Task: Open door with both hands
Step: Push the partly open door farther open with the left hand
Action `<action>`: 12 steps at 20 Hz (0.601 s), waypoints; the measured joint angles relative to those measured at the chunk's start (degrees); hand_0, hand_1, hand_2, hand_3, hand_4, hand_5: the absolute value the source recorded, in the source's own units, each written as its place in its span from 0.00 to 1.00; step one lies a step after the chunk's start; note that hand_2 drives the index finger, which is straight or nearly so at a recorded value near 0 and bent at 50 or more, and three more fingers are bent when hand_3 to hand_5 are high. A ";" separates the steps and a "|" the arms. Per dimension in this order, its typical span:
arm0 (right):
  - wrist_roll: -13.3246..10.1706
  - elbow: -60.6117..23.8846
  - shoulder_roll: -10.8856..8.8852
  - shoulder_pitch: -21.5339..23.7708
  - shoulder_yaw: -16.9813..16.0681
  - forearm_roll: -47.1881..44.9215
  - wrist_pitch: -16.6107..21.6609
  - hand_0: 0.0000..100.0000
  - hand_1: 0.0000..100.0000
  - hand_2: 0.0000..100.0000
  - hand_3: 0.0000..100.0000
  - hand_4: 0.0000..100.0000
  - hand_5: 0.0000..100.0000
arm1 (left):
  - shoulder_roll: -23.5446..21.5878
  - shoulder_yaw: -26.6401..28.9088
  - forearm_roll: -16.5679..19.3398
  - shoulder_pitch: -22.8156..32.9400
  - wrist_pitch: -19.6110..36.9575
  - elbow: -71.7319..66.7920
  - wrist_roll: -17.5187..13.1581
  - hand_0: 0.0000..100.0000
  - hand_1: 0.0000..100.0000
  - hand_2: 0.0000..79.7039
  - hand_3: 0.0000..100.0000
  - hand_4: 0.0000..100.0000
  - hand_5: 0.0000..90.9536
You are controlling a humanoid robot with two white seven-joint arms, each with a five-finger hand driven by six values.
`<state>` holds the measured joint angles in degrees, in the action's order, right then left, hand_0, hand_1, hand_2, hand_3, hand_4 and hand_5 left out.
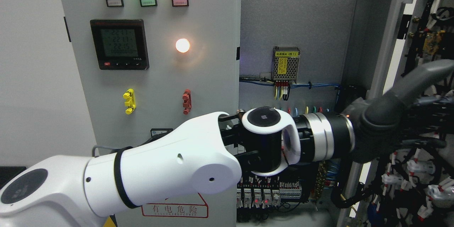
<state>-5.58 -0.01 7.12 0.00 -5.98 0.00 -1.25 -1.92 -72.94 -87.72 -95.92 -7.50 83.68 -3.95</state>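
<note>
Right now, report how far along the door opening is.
Done: the right door is swung open, so the cabinet interior and its wiring show. In hand: the left hand reaches across to that door's edge. Left: the left door with the lamps is shut.

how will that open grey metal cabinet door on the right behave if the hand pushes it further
The grey metal cabinet door probably swings stiffly as one rigid panel. The wire bundles on its inner face likely add weight and drag. The black left hand sits against it.
</note>
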 measured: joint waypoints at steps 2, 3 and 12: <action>0.00 0.01 0.00 0.00 0.00 0.00 0.00 0.00 0.00 0.00 0.00 0.00 0.00 | 2.17 0.24 0.81 0.08 0.00 -0.79 0.00 0.00 0.00 0.00 0.00 0.00 0.00; 0.00 0.01 0.00 0.00 0.00 0.00 0.00 0.00 0.00 0.00 0.00 0.00 0.00 | 3.12 0.32 1.18 0.12 0.00 -1.19 0.00 0.00 0.00 0.00 0.00 0.00 0.00; 0.19 0.01 0.00 0.00 0.00 0.00 0.00 0.00 0.00 0.00 0.00 0.00 0.00 | 8.75 0.30 2.50 0.34 0.21 -5.38 0.18 0.00 0.00 0.00 0.00 0.00 0.00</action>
<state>-5.39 0.00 7.12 0.00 -5.98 0.00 -1.25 6.83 -72.63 -85.22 -95.59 -7.29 78.29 -3.77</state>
